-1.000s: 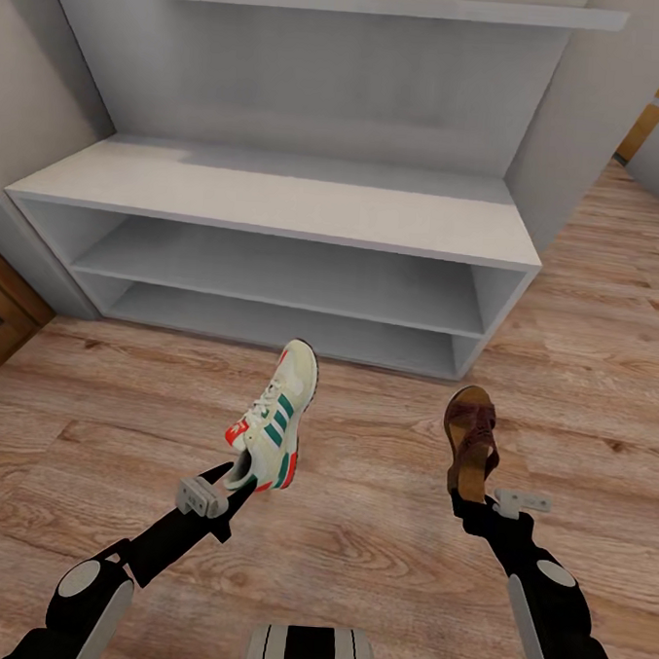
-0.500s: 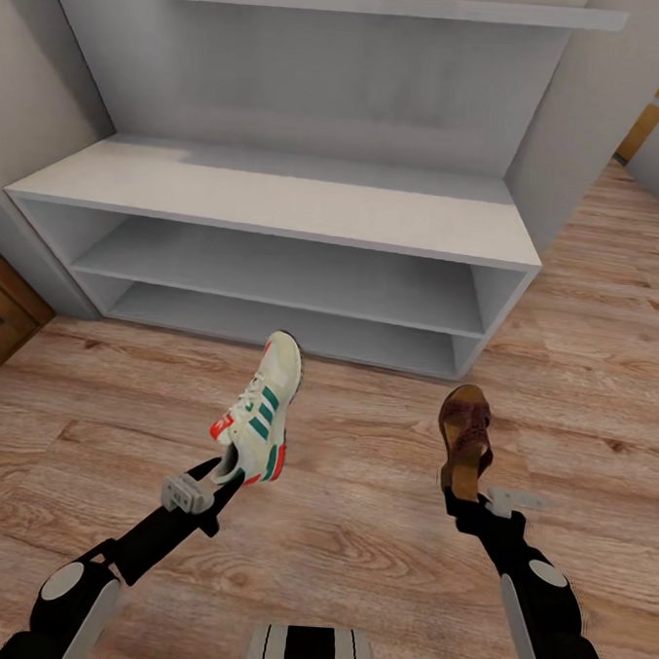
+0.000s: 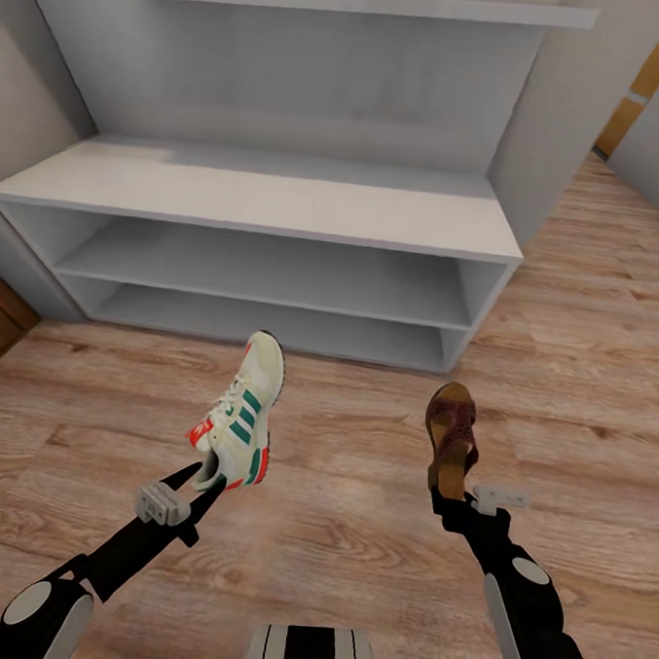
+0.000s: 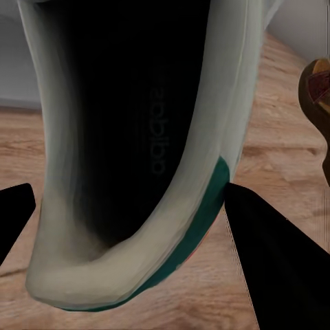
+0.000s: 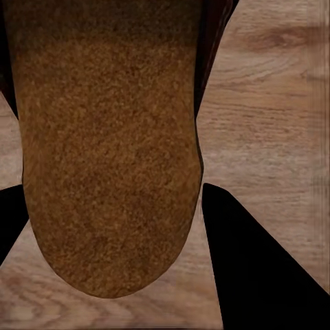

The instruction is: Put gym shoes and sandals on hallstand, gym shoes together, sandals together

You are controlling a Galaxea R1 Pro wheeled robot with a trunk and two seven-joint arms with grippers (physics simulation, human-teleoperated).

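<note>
Cream gym shoe [image 3: 241, 417] and brown sandal [image 3: 451, 436] held above floor [image 3: 581, 364].

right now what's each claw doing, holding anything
Left claw: closed on a gym shoe at its heel.
Right claw: closed on a sandal at its heel.

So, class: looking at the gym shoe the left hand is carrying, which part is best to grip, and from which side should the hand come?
Grip the gym shoe at the heel collar, coming from behind the heel. The left hand holds it there now: the left wrist view shows the open mouth between the fingers, a rim thin enough to pinch. The toe then points toward the hallstand.
</note>
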